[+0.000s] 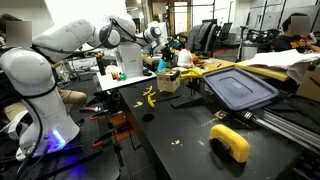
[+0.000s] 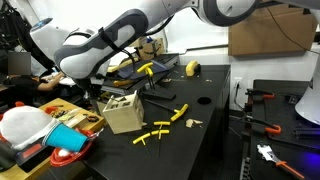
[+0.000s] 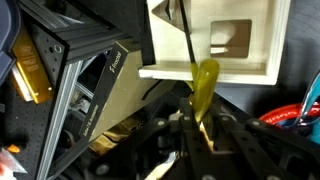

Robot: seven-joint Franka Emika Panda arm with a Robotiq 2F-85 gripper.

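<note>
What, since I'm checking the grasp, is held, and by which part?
A yellow-handled tool, held at the lower end of its yellow handle; the dark shaft sticks out free.

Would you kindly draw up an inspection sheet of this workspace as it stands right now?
Surface: black table, carrying a box, utensils and tools.
Job's things: yellow utensil, its thin end reaching into the open wooden box.
Clutter: loose yellow utensils, tape roll, red bowl, bin lid, red-handled tools.
Grippers: gripper shut on the yellow utensil, beside the wooden box's edge.
Cables: black ones along the robot arms, one plugged into the wall outlet.
Surroundings: cardboard box behind the table; chairs further back.
</note>
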